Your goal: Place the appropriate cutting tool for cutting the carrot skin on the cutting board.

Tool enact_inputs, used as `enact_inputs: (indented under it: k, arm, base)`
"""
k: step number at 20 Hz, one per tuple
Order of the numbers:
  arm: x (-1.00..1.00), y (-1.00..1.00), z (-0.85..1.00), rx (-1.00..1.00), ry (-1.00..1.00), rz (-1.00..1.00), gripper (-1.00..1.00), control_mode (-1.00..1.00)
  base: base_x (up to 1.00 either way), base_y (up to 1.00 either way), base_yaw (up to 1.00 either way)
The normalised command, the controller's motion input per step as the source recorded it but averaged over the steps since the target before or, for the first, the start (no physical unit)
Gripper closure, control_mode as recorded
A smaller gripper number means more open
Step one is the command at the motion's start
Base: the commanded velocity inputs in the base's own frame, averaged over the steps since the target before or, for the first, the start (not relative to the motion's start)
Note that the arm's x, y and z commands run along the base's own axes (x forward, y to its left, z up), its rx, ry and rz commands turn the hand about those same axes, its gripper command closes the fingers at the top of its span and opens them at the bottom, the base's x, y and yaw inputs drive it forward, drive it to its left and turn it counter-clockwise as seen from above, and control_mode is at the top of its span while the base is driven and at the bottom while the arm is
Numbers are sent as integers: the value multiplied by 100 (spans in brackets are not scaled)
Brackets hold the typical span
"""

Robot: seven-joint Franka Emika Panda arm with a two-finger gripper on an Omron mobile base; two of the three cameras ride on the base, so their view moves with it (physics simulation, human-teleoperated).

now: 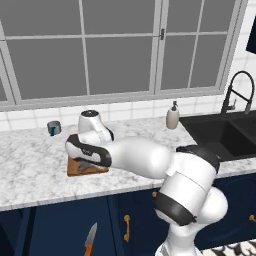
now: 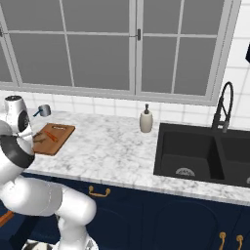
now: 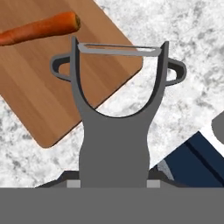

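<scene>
The cutting tool point(image 3: 114, 131), a grey Y-shaped peeler, stands upright between my fingertips, and my gripper point(image 3: 113, 183) is shut on its handle. Its blade end hangs over the near corner of the brown cutting board point(image 3: 39, 92) and the marble counter beside it. The carrot point(image 3: 41, 28) lies on the board, just beyond the blade. From the base, my hand point(image 2: 32, 136) sits low at the cutting board point(image 2: 61, 132), where the carrot point(image 2: 52, 135) lies. My forearm covers most of the cutting board point(image 1: 75, 171) in the left base view.
A soap dispenser point(image 1: 172, 116) stands by the black sink point(image 1: 225, 132) and its faucet point(image 1: 237, 92) to the right. A small grey mug point(image 1: 54, 128) sits near the back wall. An orange-handled knife point(image 1: 90, 239) shows low in front of the blue cabinets.
</scene>
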Motion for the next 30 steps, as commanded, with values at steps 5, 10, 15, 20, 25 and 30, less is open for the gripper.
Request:
enact_inputs:
  k: [5,10,15,20,25,30]
  arm:
    - [41,-6,-35,0,4,-10,100,-100]
    - [36,0,-38,0,5,-6,100,-100]
    - [49,0,-23,0,3,-4,100,-100]
    - [45,6,-27,0,7,-3,100,-100]
    - [22,17,-23,0,5,-4,100,-100]
    - [4,8,-15,0,2,-3,-100,-100]
  base:
    - [0,0,0]
    - [0,0,0]
    - [0,0,0]
    - [0,0,0]
    - [0,0,0]
    - [0,0,0]
